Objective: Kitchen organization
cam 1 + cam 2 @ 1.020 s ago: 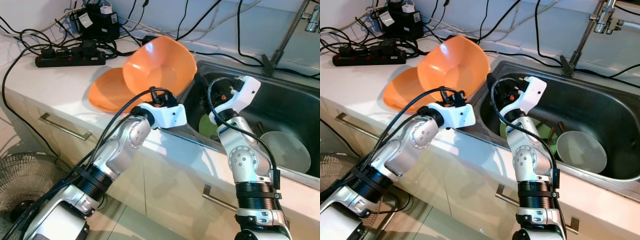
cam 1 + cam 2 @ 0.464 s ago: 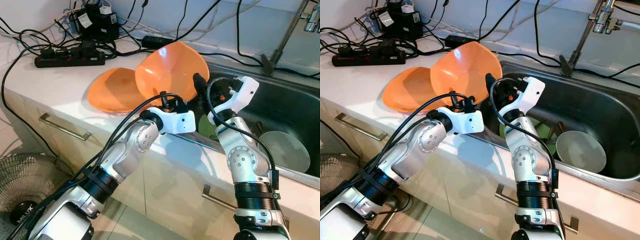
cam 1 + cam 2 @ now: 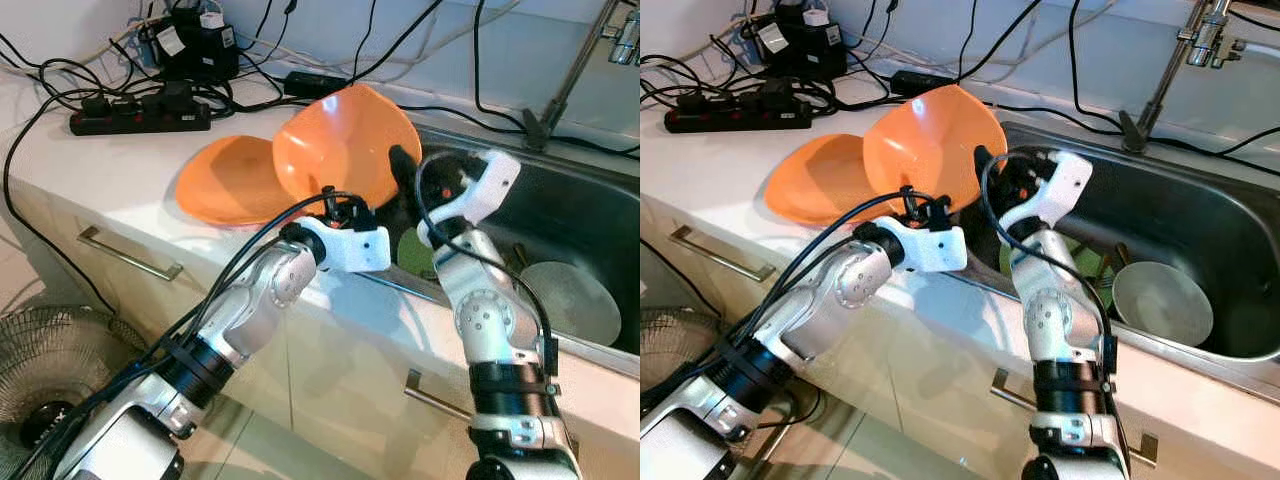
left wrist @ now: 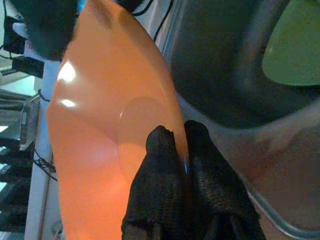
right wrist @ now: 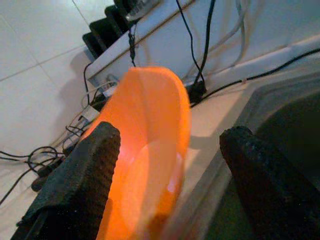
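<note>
Overhead, from the head cameras, an orange bowl (image 3: 345,150) stands tilted on its edge at the counter's border with the steel sink (image 3: 590,215), its lower rim pinched by the left gripper (image 3: 352,215). Just left of it an orange plate (image 3: 228,180) lies flat on the white countertop (image 3: 90,170). The right gripper (image 3: 403,168) reaches toward the bowl's sink-side rim. A green plate (image 3: 1012,262) and a grey plate (image 3: 1162,302) lie in the sink, and a power strip (image 3: 140,118) with tangled cables sits at the wall.

Next, the left wrist view shows both black fingers (image 4: 162,185) pressed together on the bowl's rim.

Lastly, the right wrist view shows the fingers (image 5: 82,180) spread wide, the bowl's rim between them, not gripped.
</note>
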### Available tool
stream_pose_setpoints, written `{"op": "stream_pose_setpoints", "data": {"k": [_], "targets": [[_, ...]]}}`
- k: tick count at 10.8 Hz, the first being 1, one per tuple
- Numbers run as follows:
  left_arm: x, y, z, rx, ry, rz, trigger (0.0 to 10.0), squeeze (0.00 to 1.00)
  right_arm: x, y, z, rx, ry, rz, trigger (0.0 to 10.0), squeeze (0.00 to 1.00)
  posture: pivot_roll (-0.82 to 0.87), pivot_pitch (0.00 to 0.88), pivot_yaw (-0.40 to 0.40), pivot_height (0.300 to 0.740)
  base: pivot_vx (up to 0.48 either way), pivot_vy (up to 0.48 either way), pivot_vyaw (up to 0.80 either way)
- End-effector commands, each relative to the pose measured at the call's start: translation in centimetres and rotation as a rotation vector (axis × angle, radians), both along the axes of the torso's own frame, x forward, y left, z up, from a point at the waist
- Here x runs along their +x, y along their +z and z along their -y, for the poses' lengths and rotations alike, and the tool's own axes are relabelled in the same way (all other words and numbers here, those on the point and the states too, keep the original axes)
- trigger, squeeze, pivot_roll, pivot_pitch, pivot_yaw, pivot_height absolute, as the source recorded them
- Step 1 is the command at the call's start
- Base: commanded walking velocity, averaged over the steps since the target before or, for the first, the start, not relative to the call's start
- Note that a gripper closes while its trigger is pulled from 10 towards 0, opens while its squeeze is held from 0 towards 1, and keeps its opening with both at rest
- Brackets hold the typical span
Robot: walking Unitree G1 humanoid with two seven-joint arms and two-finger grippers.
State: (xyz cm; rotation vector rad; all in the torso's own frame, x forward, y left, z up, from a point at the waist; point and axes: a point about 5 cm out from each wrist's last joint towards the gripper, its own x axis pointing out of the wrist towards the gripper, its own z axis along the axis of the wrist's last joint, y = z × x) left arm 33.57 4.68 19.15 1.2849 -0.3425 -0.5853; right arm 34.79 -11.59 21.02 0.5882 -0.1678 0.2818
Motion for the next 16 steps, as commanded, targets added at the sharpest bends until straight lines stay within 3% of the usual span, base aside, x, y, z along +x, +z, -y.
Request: {"op": "stream_pose_setpoints", "data": {"k": [1, 2, 3, 6, 8, 9, 10, 11, 13, 14, 16], "targets": [[-0.4, 0.7, 0.5, 0.012, -0.036, 0.04, 10.0, 0.0, 0.1, 0.3, 0.3, -0.002, -0.014, 0.012, 5.6, 0.0, 0.12, 0.054, -0.011, 0.74, 0.0, 0.0, 0.0], [-0.5, 0.7, 0.5, 0.022, -0.044, 0.045, 10.0, 0.0, 0.1, 0.3, 0.2, -0.005, -0.012, 0.012, 2.3, 0.0, 0.12, 0.054, -0.011, 0.74, 0.0, 0.0, 0.0], [-0.5, 0.8, 0.4, 0.031, -0.045, 0.06, 10.0, 0.0, 0.1, 0.2, 0.2, -0.006, -0.011, 0.006, 0.0, 0.0, 0.12, 0.056, -0.012, 0.74, 0.0, 0.0, 0.0], [-0.4, 1.2, 0.3, 0.047, -0.044, 0.096, 10.0, 0.0, 0.1, 0.0, 0.1, -0.015, -0.006, -0.004, 0.0, 0.0, 0.12, 0.058, -0.013, 0.74, 0.0, 0.0, 0.0], [-0.5, 1.5, 0.3, 0.056, -0.051, 0.117, 10.0, 0.0, 0.2, -0.2, 0.1, -0.025, -0.004, -0.012, 0.6, 0.0, 0.12, 0.056, -0.014, 0.74, 0.0, 0.0, 0.0], [-0.5, 1.8, 0.4, 0.077, -0.064, 0.147, 10.0, 0.0, 0.2, -0.4, 0.0, -0.034, 0.001, -0.015, 1.4, 0.0, 0.12, 0.052, -0.014, 0.74, 0.0, 0.0, 0.0], [-0.5, 1.9, 0.3, 0.09, -0.071, 0.165, 10.0, 0.0, 0.2, -0.5, -0.1, -0.041, 0.004, -0.02, 8.2, 0.0, 0.13, 0.048, -0.014, 0.74, 0.0, 0.0, 0.0], [-0.5, 2.0, 0.3, 0.096, -0.08, 0.179, 10.0, 0.0, 0.3, -0.6, -0.2, -0.046, 0.004, -0.026, 10.0, 0.0, 0.13, 0.047, -0.014, 0.74, 0.0, 0.0, 0.0], [-0.7, 2.0, 0.3, 0.097, -0.09, 0.184, 10.0, 0.0, 0.3, -0.7, -0.2, -0.049, 0.002, -0.03, 10.0, 0.0, 0.13, 0.045, -0.014, 0.74, 0.0, 0.0, 0.0], [-0.8, 1.8, 0.4, 0.1, -0.095, 0.182, 10.0, 0.0, 0.3, -0.7, -0.2, -0.048, -0.001, -0.025, 0.0, 0.0, 0.13, 0.045, -0.014, 0.74, 0.0, 0.0, 0.0], [-0.9, 1.7, 0.3, 0.102, -0.097, 0.181, 10.0, 0.0, 0.3, -0.6, -0.1, -0.048, -0.003, -0.022, 0.0, 0.0, 0.13, 0.047, -0.013, 0.74, 0.0, 0.0, 0.0]]}}
